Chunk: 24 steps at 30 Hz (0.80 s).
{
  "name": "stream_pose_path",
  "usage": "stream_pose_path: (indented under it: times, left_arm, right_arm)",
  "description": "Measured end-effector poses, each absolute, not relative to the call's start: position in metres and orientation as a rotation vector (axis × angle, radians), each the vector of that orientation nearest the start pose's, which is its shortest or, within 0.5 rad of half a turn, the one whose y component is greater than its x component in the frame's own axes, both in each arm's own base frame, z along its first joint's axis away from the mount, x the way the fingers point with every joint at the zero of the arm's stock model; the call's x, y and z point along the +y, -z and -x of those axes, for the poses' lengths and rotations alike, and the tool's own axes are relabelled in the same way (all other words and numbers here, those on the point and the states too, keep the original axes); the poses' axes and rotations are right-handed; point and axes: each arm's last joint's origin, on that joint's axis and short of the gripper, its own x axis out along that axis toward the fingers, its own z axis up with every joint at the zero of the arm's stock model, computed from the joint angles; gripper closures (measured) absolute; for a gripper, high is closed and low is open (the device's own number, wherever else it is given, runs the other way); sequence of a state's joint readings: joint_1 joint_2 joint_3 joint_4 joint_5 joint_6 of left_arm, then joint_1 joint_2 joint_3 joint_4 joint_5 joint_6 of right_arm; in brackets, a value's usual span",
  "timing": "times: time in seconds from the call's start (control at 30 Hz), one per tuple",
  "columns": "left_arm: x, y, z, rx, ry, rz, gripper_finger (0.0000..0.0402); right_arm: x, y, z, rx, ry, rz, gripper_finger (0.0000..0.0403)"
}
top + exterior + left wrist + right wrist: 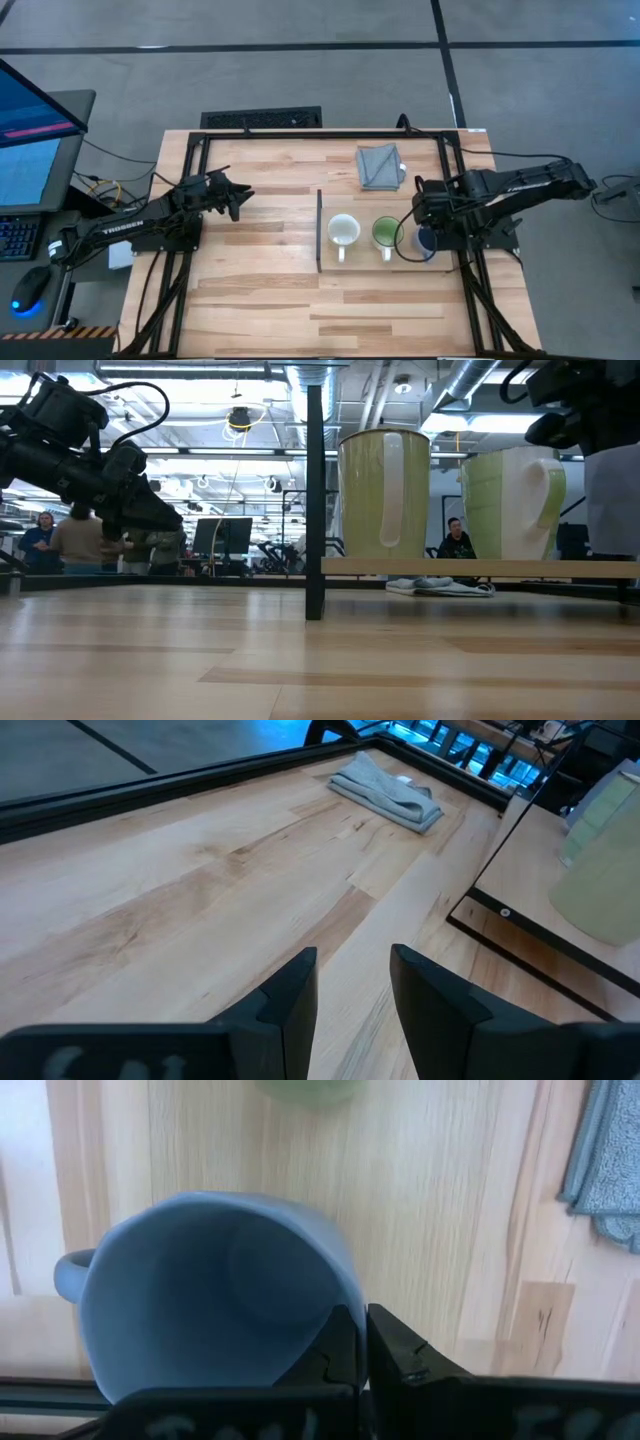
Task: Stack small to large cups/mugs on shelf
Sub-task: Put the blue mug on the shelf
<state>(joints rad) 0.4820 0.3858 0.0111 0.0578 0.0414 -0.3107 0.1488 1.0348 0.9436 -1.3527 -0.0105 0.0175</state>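
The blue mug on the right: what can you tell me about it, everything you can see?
The blue mug is a small blue-grey cup, smooth and glazed-looking, with a matching pale blue inside that appears empty and a rounded handle on one side. It sits at the right end of the light-wood shelf, in a row with the green-lined mug and the cream mug, touching neither. The right gripper is directly over it, its dark fingers pinching the rim wall.

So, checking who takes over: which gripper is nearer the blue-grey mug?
Right. The right gripper is shut on the blue-grey mug rim at the shelf's end; the left gripper hovers across the table.
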Motion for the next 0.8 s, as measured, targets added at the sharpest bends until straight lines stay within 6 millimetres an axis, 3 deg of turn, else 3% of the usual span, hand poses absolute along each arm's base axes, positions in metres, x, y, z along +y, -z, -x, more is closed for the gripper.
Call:
stream_pose_path:
  times: [0.8]
  left_arm:
    - [0.0533, -0.1389, -0.1044, 0.239, -0.482, 0.386, 0.0283]
  right_arm:
    - [0.0218, -0.2720, -0.1452, 1.442, -0.103, 0.081, 0.0386]
